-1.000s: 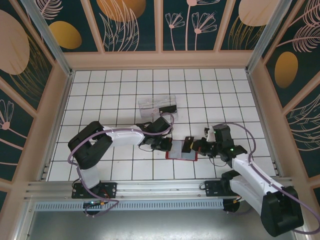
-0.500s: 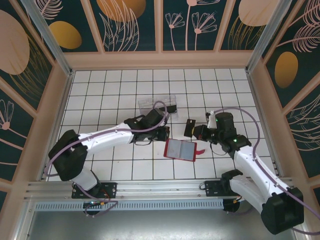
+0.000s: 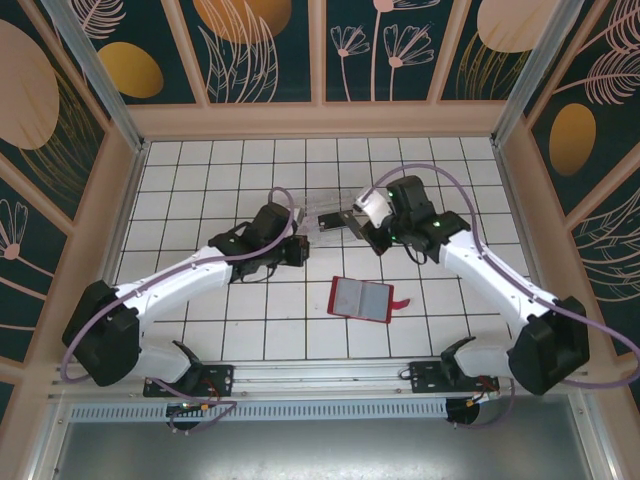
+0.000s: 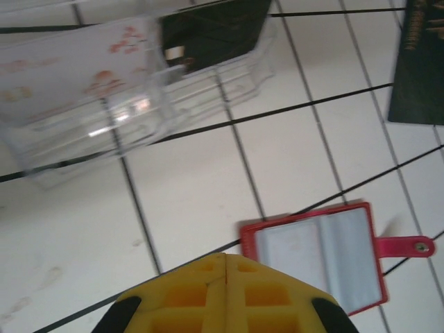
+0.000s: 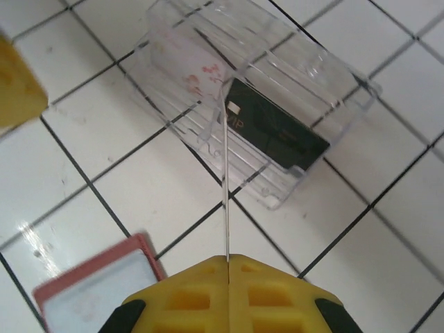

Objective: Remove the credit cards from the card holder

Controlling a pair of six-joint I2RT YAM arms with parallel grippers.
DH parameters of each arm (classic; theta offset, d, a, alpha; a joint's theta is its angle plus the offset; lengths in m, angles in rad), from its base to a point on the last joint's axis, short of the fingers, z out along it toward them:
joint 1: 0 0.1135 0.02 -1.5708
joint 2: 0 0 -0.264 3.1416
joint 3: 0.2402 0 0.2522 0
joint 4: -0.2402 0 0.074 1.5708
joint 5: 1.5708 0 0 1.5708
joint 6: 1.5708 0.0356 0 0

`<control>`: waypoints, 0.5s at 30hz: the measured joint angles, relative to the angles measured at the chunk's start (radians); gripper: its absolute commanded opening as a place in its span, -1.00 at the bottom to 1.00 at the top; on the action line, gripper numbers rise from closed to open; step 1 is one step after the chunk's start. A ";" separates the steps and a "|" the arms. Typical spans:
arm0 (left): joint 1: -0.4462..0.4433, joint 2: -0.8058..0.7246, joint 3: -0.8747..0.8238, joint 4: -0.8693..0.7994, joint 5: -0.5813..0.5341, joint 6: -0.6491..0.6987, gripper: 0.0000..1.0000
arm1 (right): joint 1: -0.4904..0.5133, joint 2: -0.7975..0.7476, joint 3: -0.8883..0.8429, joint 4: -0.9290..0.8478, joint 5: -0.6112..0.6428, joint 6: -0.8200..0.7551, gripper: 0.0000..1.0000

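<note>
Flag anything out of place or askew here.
Nothing spilled or damaged. The clear tray sits slightly skewed to the tile lines, with a dark card lying in it; the card holder lies open, slightly askew.

Tray (image 5: 316,69) clear glossy plastic; tiles (image 5: 159,173) smooth, glossy; card holder (image 4: 316,257) matt.

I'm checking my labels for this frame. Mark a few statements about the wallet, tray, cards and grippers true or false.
1. The wallet lies open, grey inside up. True.
2. The tray is empty. False: a dark card lies in it.
3. The right gripper pinches a second card. True.
4. The left gripper holds the wallet. False: it is shut on nothing, and the wallet lies apart from it.
</note>
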 measured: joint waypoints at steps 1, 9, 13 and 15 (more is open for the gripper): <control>0.017 -0.010 -0.007 -0.007 -0.004 0.012 -1.00 | 0.013 0.015 0.024 -0.023 0.006 -0.069 -1.00; 0.146 -0.064 -0.017 -0.053 -0.096 0.151 -1.00 | 0.128 0.172 0.155 -0.158 0.202 -0.542 -1.00; 0.159 -0.064 -0.016 -0.076 -0.183 0.230 -1.00 | 0.135 0.256 0.182 -0.192 0.285 -0.669 -1.00; 0.160 -0.063 -0.010 -0.088 -0.220 0.257 -1.00 | 0.135 0.288 0.209 -0.206 0.323 -0.724 -1.00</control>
